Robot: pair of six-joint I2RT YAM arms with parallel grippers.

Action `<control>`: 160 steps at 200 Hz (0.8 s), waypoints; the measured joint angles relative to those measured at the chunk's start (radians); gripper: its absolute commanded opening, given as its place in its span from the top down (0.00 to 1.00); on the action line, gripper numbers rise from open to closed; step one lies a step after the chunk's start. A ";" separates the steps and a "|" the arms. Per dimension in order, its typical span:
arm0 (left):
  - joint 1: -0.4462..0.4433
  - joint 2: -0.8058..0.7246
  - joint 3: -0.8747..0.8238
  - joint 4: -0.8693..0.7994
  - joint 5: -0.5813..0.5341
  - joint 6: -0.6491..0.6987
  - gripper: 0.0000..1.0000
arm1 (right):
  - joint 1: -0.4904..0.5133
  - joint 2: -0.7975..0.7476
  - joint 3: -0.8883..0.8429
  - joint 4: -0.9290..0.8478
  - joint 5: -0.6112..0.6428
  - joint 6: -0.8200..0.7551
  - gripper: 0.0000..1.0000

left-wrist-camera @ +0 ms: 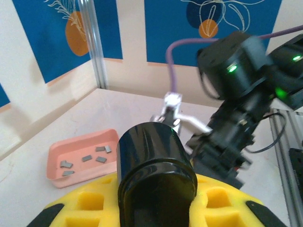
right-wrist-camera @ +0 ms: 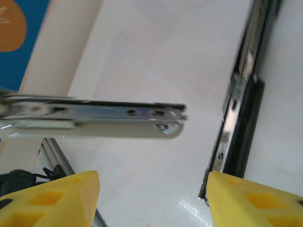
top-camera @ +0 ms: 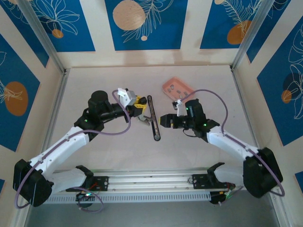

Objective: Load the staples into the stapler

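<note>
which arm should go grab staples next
Right. The right gripper is open and empty, and the tray of staples lies on its side. The left gripper is shut on the stapler.

The stapler [top-camera: 153, 118] lies lengthwise between the left pincer [top-camera: 143, 115] and the right pincer [top-camera: 162, 120], barring a straight crossing. The pink tray [top-camera: 177, 88] sits just beyond the right pincer. Open counter [top-camera: 104, 80] stretches far left, walled around.

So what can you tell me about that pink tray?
The pink tray is shallow, rectangular with rounded corners, plastic-looking. It lies flat on the pale table, toward the far side, beyond the right arm. About six small grey staples lie loose and scattered inside it.
</note>
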 measured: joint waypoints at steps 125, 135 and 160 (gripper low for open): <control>0.000 0.002 0.014 0.179 0.015 -0.137 1.00 | 0.046 0.050 0.176 -0.036 -0.129 -0.856 0.33; 0.000 0.003 0.014 0.197 0.024 -0.151 1.00 | 0.056 0.072 0.176 -0.021 -0.124 -0.871 0.34; 0.000 0.014 0.014 0.248 0.039 -0.181 1.00 | 0.079 0.123 0.176 0.014 -0.098 -0.888 0.36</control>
